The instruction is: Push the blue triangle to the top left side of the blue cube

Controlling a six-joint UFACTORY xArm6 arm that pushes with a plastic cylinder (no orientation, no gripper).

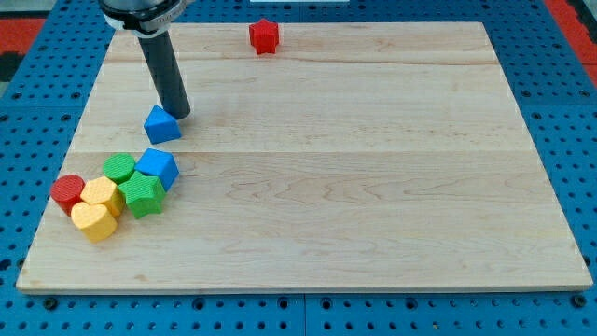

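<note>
1. My tip (180, 114) down on the wooden board (373, 187), in the board's upper left part; a plain rod end, with nothing to open, close or grip.
2. Blue triangle (160, 123) just at the tip's lower left, touching it or nearly so; contact not clear.
3. Blue cube (158, 166) below the triangle, near but apart.
4. Cube at the upper right of a cluster: green block (119, 169), green star-shaped block (142, 194), two yellow blocks (101, 195) (93, 221), red cylinder (67, 192).
5. Red star-shaped block (264, 36) alone near the board's top edge, well apart from the tip.
</note>
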